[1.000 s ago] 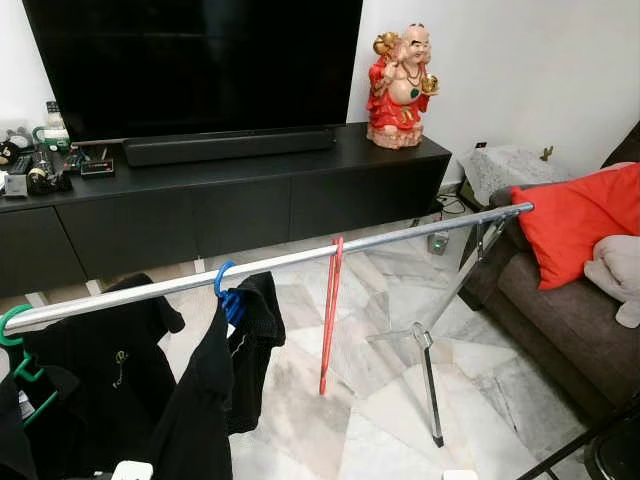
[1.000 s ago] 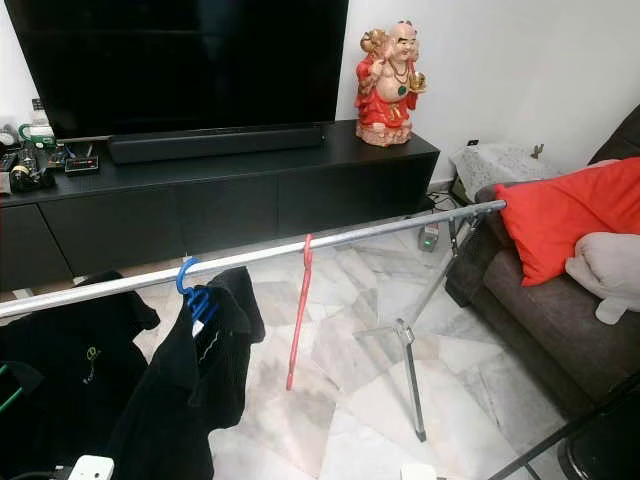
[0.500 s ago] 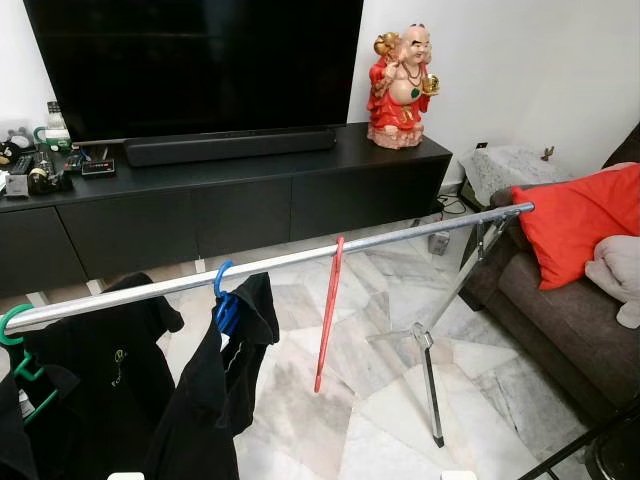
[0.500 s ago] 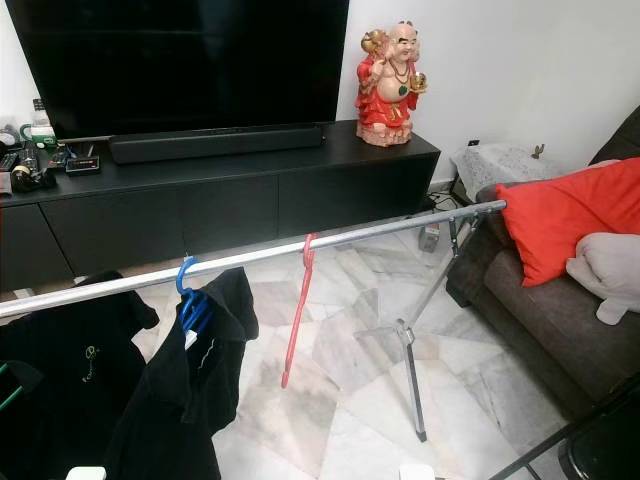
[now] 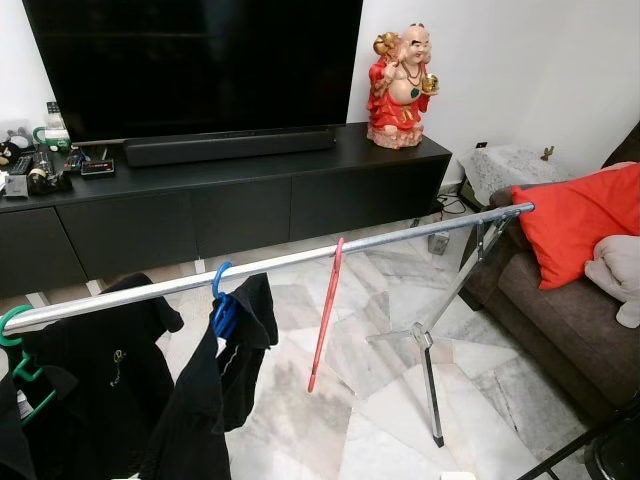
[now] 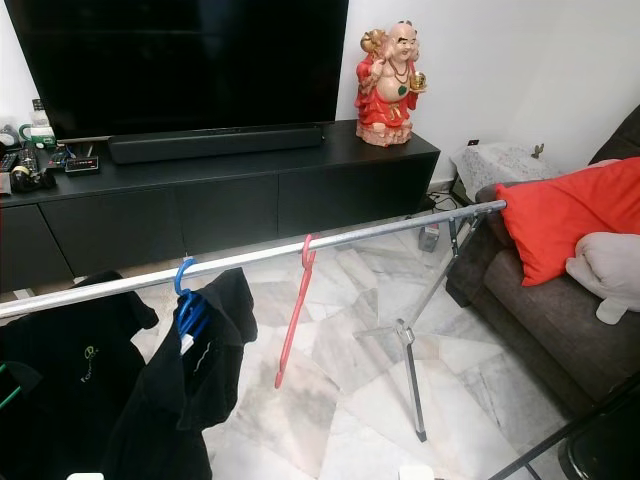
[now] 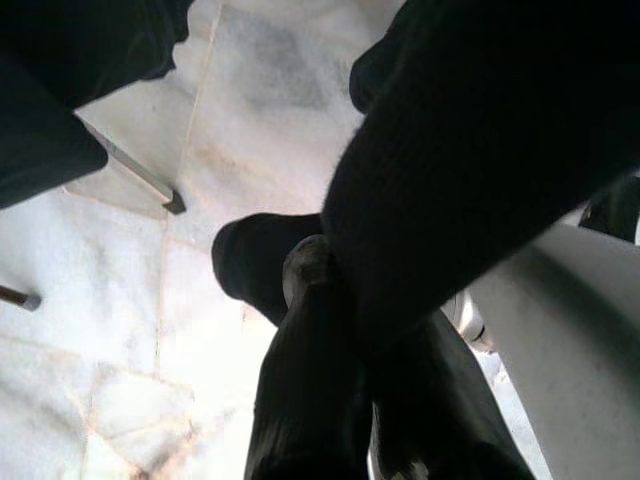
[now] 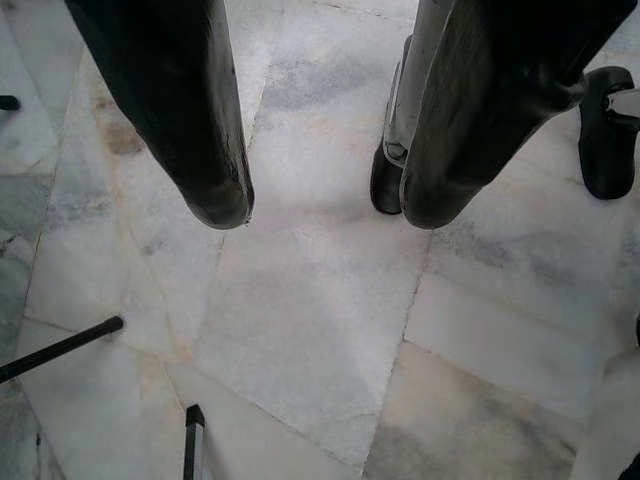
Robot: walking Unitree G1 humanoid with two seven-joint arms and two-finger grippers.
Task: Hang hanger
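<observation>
A red hanger hangs empty by its hook on the silver rail of a clothes rack, near the rail's middle, its lower end tilted to the left. Further left on the rail, a blue hanger carries a black garment. A green hanger with another black garment is at the rail's left end. In the right wrist view my right gripper hangs open over the marble floor, holding nothing. In the left wrist view my left gripper points at the floor beside dark cloth, its fingers closed together.
The rack's metal leg stands on the marble floor to the right. Behind the rail is a long black TV cabinet with a red statue. A dark sofa with a red cushion is at the right.
The red hanger's lower end has swung left. The blue hanger and its garment have shifted slightly. The white parts of my arms at the bottom edge are still in the picture.
</observation>
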